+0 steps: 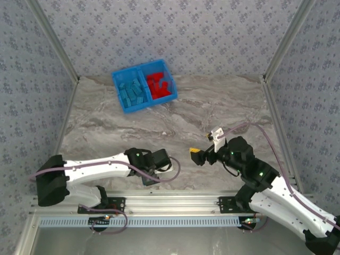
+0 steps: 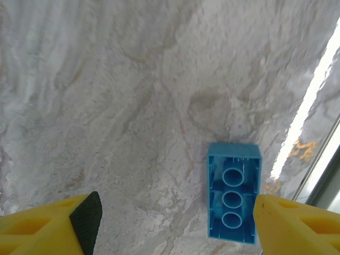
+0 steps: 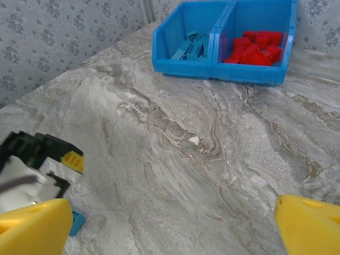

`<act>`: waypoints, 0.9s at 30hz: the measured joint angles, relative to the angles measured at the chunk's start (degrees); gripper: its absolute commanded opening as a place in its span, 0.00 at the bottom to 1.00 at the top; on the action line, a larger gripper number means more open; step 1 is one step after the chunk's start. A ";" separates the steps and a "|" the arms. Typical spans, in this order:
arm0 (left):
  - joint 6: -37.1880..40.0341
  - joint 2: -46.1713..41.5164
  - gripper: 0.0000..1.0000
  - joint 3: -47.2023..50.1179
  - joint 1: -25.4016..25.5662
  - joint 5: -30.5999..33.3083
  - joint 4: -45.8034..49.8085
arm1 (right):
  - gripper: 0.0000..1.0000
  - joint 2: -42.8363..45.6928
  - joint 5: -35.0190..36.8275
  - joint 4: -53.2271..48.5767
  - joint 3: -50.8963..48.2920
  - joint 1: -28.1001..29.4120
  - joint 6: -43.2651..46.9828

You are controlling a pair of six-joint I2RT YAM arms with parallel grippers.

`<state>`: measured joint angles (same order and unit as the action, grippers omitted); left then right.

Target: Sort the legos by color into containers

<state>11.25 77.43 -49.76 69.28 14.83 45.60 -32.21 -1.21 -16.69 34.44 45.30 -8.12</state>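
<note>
Nearest, the left gripper [image 2: 175, 218] hangs low over the table [image 1: 212, 111], wide open and holding nothing, with one light blue brick [image 2: 234, 191] lying hollow side up between its fingers, close beside one of them; the right gripper [image 3: 175, 220] is likewise wide open and empty. Far back, the bin [image 3: 183, 66] holds blue bricks [image 1: 132, 91] in its left compartment and red bricks [image 1: 161, 86] in its right. This looks like the last pick: centre on the brick, close across its narrow sides, then carry it to the left compartment
</note>
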 measured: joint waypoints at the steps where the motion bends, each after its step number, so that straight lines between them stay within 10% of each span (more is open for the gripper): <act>1: 0.83 0.87 0.84 0.37 0.02 -0.13 -0.22 | 1.00 0.48 0.15 -0.13 0.00 0.02 0.00; 14: 2.47 9.20 0.79 3.39 -2.03 -5.79 -5.99 | 1.00 2.36 1.29 -1.99 0.00 0.02 -0.17; 27: 3.72 11.13 0.34 2.86 -3.43 -12.31 -5.11 | 1.00 2.49 1.92 -1.99 -0.02 0.02 -0.15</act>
<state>14.96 88.55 -46.89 65.84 2.52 40.49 -29.71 0.71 -18.68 34.41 45.32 -8.27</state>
